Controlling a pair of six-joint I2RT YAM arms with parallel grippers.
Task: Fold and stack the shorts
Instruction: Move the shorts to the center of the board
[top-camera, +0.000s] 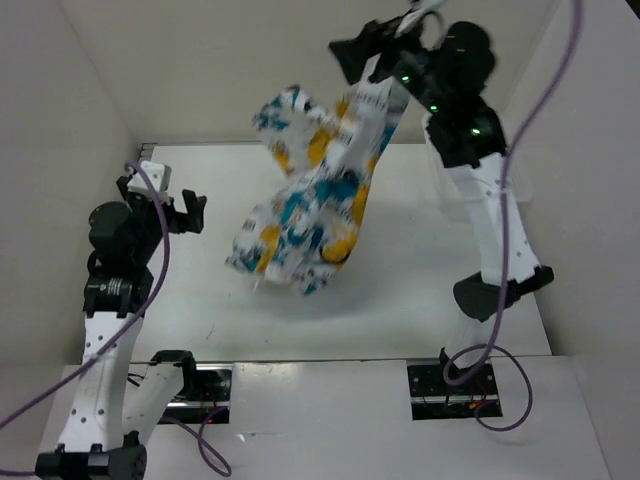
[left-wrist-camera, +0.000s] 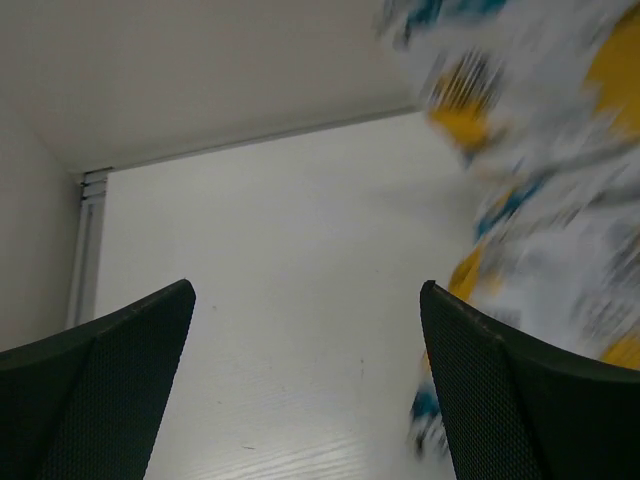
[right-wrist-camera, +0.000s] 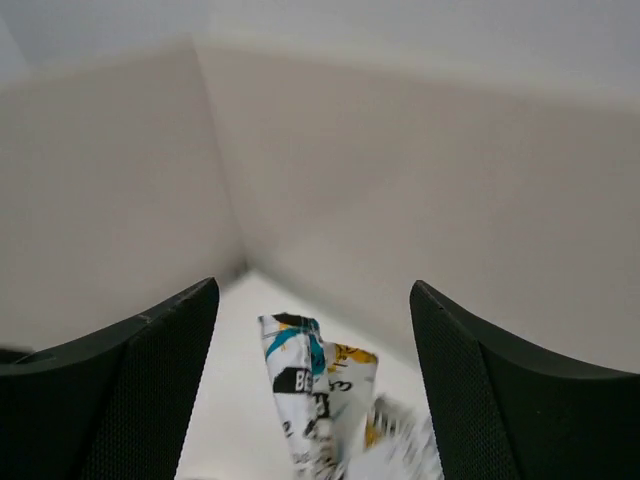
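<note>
The shorts (top-camera: 310, 195), white with teal, orange-yellow and black print, hang crumpled in the air over the middle of the table (top-camera: 200, 310). Their lower end is at or near the surface. My right gripper (top-camera: 378, 48) is raised high at the back, right above their top end. In the right wrist view its jaws (right-wrist-camera: 313, 290) stand wide open, and the shorts (right-wrist-camera: 320, 400) lie below and between them, partly blurred and touching neither finger. My left gripper (top-camera: 176, 212) is open at the left, apart from the cloth. The left wrist view shows the blurred shorts (left-wrist-camera: 545, 190) beyond its right finger (left-wrist-camera: 500, 390).
White walls close in the table at the back (top-camera: 250, 60) and the left side (top-camera: 60, 150). Purple cables (top-camera: 520, 130) trail from both arms. The arm bases stand at the near edge (top-camera: 320, 360).
</note>
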